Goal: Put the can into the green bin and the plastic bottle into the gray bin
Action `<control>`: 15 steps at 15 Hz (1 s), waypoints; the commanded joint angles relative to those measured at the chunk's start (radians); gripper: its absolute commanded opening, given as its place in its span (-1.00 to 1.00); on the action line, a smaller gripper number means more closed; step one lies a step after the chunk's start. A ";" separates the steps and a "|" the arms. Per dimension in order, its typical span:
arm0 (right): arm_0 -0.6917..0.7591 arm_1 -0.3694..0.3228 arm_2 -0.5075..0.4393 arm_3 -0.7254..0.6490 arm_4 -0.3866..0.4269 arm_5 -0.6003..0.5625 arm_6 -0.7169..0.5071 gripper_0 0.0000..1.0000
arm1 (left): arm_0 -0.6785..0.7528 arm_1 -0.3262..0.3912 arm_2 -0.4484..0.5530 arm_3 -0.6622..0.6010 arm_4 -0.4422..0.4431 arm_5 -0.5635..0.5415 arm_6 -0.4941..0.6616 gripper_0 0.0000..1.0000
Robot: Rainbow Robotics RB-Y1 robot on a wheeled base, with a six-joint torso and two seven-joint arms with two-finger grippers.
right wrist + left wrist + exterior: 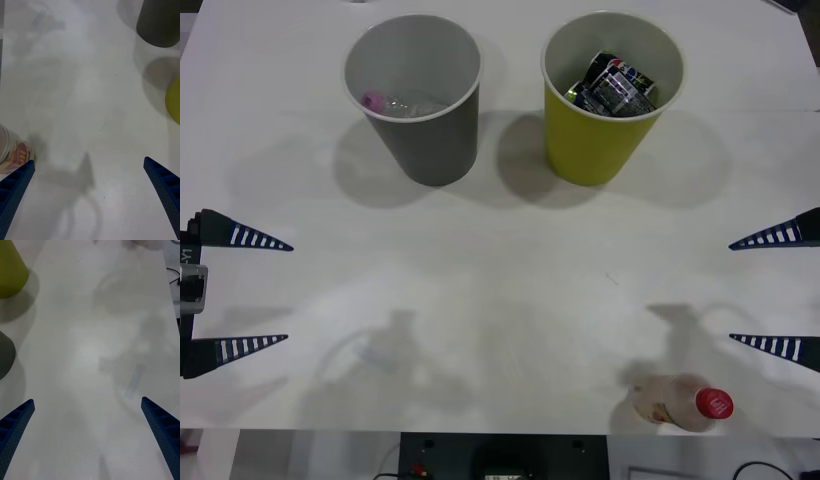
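Observation:
The plastic bottle [677,402], clear with a red cap and beige contents, sits near the table's front edge on the right; its labelled body [14,153] lies well below my raised right gripper. The gray bin [425,140] stands at the back left and the green bin [585,140] at the back right. Dark cans [616,85] lie inside the green bin. My right gripper [777,292] hovers open at the right edge, behind the bottle. My left gripper [242,292] hovers open at the left edge with nothing between its fingers.
A small clear pink-capped bottle [376,100] lies inside the gray bin. The two bins stand close together, seen also as the gray bin [159,22] and green bin [174,99], and as the green bin [9,270] and gray bin [4,356]. White table [500,280] lies between the grippers.

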 commanded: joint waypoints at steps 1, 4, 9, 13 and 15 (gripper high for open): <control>0.000 0.000 0.000 0.000 0.000 0.000 0.000 1.00 | 0.000 0.000 0.000 0.000 0.000 0.000 0.000 0.95; -0.013 0.009 0.018 0.002 -0.010 -0.016 0.004 1.00 | 0.000 0.000 0.000 0.000 0.000 0.000 0.000 0.96; -0.102 0.010 0.016 0.084 -0.013 -0.174 0.032 1.00 | 0.000 0.000 0.000 0.000 0.000 0.000 0.000 0.96; -0.144 0.010 0.018 0.160 -0.020 -0.295 0.075 1.00 | 0.000 0.000 0.000 0.000 0.000 0.000 0.000 0.96; -0.162 0.010 0.016 0.203 -0.024 -0.347 0.130 1.00 | 0.000 0.000 0.000 0.000 0.000 0.000 0.000 0.96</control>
